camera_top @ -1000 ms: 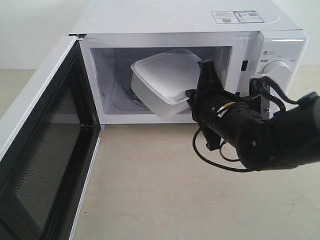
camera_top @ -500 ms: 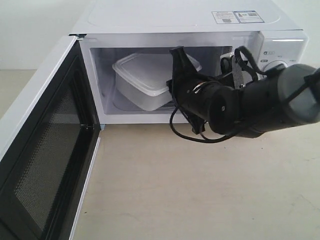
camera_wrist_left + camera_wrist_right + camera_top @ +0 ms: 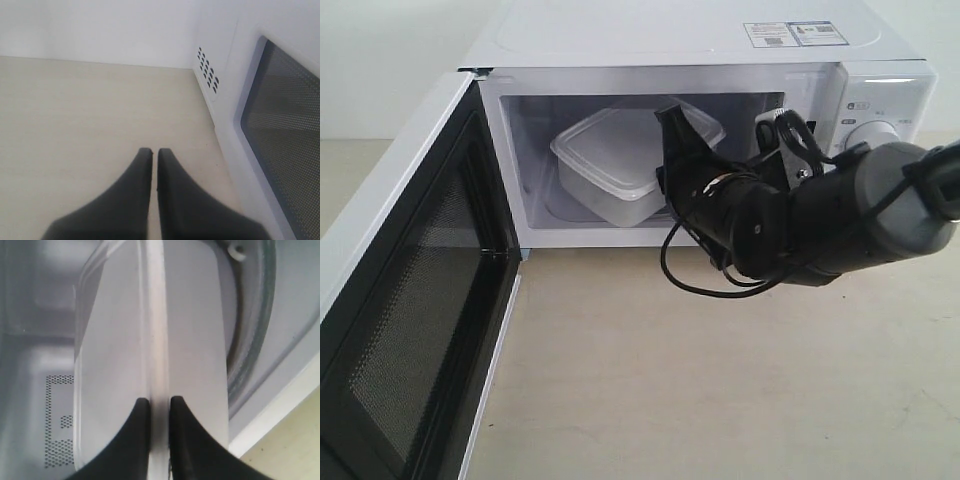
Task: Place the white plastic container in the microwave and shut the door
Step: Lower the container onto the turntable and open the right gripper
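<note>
microwave (image 3: 670,40): white, standing on the pale tabletop (image 3: 720,380). We note a label (image 3: 795,33) on its top and one round knob (image 3: 875,135) showing past the arm.
door (image 3: 410,290): swung wide open to the left, with its black mesh inner face turned toward the exterior camera.
white plastic container (image 3: 620,165): we log it inside the microwave's cavity, lid on, toward the left and middle of the opening. It sits tilted, with its near corner lowest. We cannot tell whether it rests on the glass turntable (image 3: 255,340) or hangs just above it.
right hand (image 3: 157,401): narrow. Its two dark fingers (image 3: 137,440) are pinched on the container's rim, one on each side of the raised edge.
container relative to right hand: touching, clamped between the fingertips at the container's right end. In the exterior view we see the box running leftward and deeper into the cavity from there.
right arm (image 3: 840,215): it reaches in from the right, across the front of the control panel, with a black cable (image 3: 695,285) looped beneath it.
left hand (image 3: 150,152): narrow, with only a thin slit between its fingers and nothing held. We place it over bare tabletop, just beside the door's outer face and its dark window (image 3: 285,140). Side vents (image 3: 207,75) show beyond.
</note>
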Robot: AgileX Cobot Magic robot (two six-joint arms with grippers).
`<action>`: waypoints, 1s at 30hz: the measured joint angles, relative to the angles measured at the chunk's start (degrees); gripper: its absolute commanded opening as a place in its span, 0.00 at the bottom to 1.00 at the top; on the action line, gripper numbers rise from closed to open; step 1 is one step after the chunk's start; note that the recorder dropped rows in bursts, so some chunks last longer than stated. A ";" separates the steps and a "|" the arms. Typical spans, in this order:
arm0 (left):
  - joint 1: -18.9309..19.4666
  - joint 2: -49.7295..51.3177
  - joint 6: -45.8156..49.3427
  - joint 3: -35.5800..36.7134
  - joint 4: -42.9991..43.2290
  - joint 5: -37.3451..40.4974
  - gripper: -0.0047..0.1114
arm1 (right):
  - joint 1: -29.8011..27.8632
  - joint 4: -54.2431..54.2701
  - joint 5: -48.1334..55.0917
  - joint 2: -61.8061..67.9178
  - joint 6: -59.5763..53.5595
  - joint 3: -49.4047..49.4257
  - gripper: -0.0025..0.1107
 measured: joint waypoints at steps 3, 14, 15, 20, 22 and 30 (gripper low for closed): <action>0.00 0.00 0.00 0.00 0.00 0.00 0.08 | 0.00 -2.77 -0.09 0.78 -0.27 -0.14 0.02; 0.00 0.00 0.00 0.00 0.00 0.00 0.08 | 0.00 -6.79 -2.18 1.15 -1.28 -0.59 0.03; 0.00 0.00 0.00 0.00 0.00 0.00 0.08 | 0.00 -6.78 -2.18 1.15 -1.28 -0.59 0.05; 0.00 0.00 0.00 0.00 0.00 0.00 0.08 | 0.00 -6.81 -2.63 1.15 -1.28 -0.59 0.34; 0.00 0.00 0.00 0.00 0.00 0.00 0.08 | 0.00 -6.91 -2.89 1.15 -1.28 -0.59 0.46; 0.00 0.00 0.00 0.00 0.00 0.00 0.08 | -0.10 -5.80 -3.12 1.15 -1.28 -0.59 0.41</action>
